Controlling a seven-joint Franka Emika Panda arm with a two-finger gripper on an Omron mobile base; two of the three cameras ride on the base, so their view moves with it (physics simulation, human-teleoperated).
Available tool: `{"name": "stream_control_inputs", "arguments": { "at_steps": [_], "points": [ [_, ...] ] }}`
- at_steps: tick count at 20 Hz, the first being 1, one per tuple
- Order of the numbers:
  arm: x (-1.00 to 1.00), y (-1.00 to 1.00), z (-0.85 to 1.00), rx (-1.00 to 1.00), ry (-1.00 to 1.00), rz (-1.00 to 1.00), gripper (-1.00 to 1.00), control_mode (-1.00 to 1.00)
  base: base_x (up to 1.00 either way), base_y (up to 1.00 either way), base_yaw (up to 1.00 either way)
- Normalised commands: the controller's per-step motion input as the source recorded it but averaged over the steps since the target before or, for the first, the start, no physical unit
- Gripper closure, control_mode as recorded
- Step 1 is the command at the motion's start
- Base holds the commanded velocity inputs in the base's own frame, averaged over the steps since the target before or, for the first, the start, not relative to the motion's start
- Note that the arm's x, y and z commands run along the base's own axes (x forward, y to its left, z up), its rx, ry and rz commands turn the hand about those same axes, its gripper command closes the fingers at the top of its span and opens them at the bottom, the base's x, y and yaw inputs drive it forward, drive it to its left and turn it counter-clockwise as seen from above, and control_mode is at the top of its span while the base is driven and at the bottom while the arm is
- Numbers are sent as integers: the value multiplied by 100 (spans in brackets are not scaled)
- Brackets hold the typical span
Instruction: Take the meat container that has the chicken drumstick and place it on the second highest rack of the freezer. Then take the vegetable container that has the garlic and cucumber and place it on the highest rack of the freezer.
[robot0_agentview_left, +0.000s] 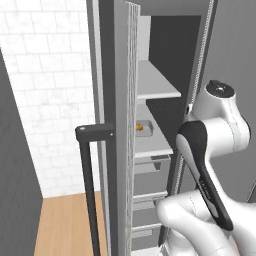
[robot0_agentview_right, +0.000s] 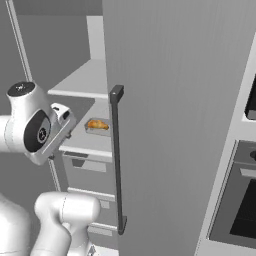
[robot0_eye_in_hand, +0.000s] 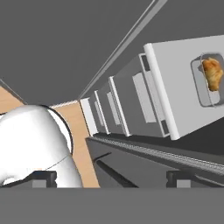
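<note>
i see the chicken drumstick (robot0_agentview_right: 97, 124) tray on the lower shelf, jaws spread empty, vegetable container left for the highest rack (robot0_agentview_left: 155, 82)

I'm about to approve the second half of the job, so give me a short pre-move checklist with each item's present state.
1. Freezer door open: ok.
2. Meat container with the chicken drumstick on the second highest rack: ok.
3. Highest rack free for the vegetable container: ok, as far as it is visible.
4. Pincer empty: ok, nothing between the fingertips.
5. Pincer open: ok, tips stand wide apart.
6. Location of the vegetable container with garlic and cucumber: cannot tell.
</note>
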Motion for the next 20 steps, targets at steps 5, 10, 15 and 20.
{"name": "stream_control_inputs", "arguments": {
  "at_steps": [5, 10, 15, 20],
  "points": [
    [-47, 0, 27, 0, 12, 0, -100, -100, 0, 0, 0],
    [-30, 0, 0, 0, 0, 0, -100, -100, 0, 0, 0],
    [-41, 1, 0, 0, 0, 0, -100, -100, 0, 0, 0],
    [0, 0, 0, 0, 0, 0, -100, 100, -67, -12, 0]
  ]
}}
